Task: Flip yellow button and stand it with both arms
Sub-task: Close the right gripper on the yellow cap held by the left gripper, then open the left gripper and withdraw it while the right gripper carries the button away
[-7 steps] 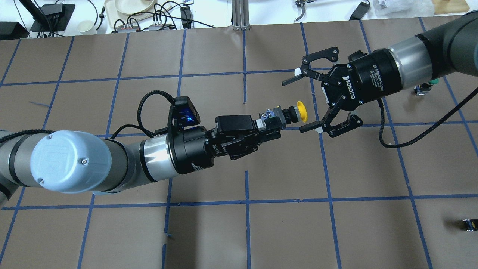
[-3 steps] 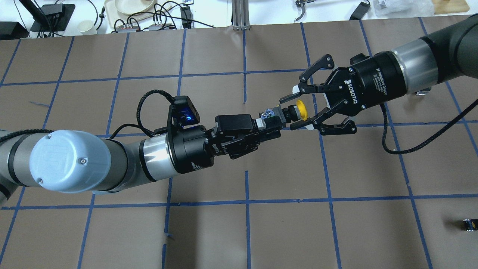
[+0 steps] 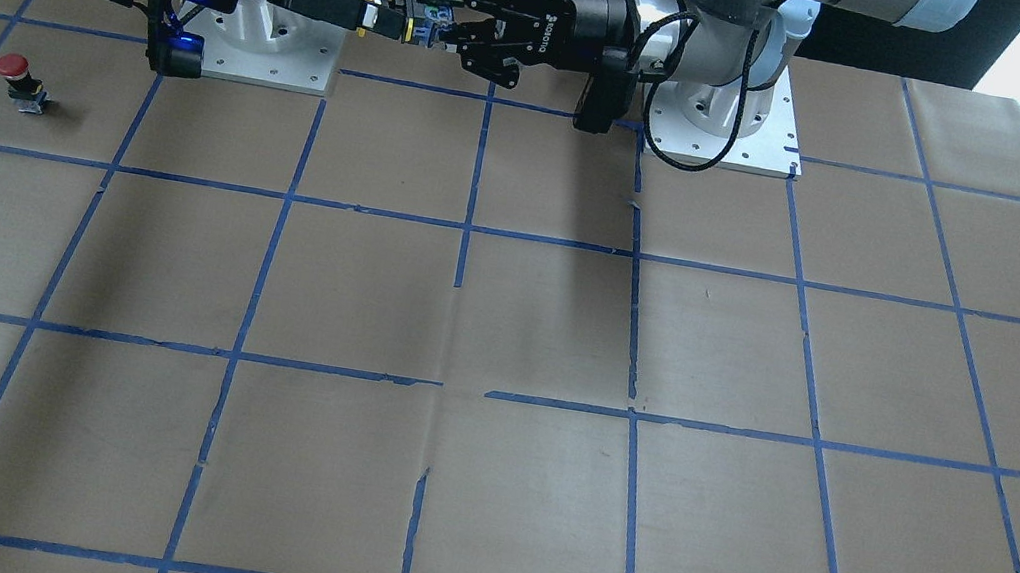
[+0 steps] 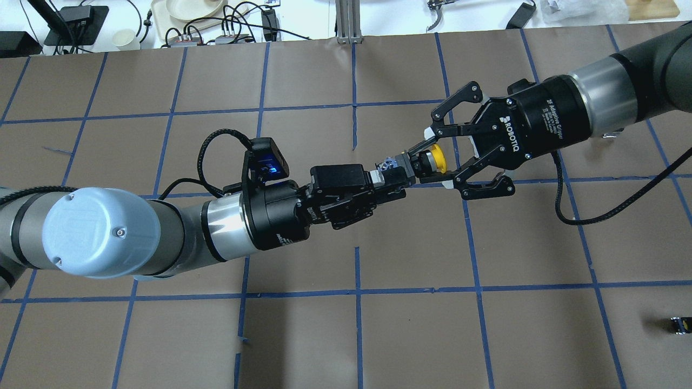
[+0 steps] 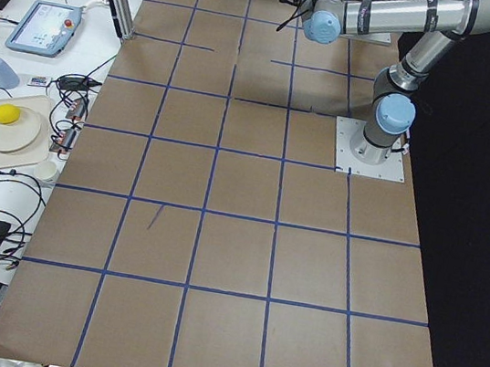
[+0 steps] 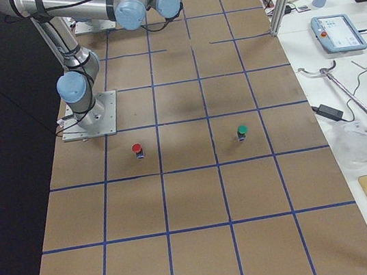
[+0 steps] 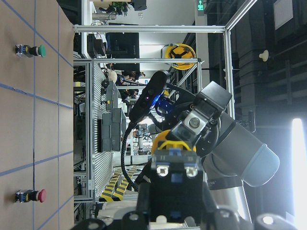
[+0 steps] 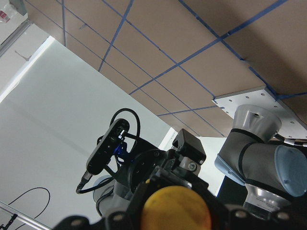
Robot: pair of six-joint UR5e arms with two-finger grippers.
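Note:
The yellow button (image 4: 438, 160) lies horizontal in the air above the table, with its cap toward my right arm. My left gripper (image 4: 397, 178) is shut on its black-and-silver body. My right gripper (image 4: 423, 165) is closed in from the other side, its fingers against the black neck just behind the cap. In the front-facing view the two grippers meet at the button (image 3: 364, 14) near the robot's bases. The left wrist view shows the body's terminals with the yellow cap (image 7: 173, 143) behind them. The right wrist view shows the cap (image 8: 175, 208) head-on between the fingers.
A red-capped button (image 3: 15, 69) stands on the table at my right, and a green-capped one (image 6: 242, 131) stands farther out. Cables and dishes sit beyond the far edge.
My right gripper has moved in toward the left gripper and narrowed from wide open to closed around the button's neck. The left arm and the button have stayed still.

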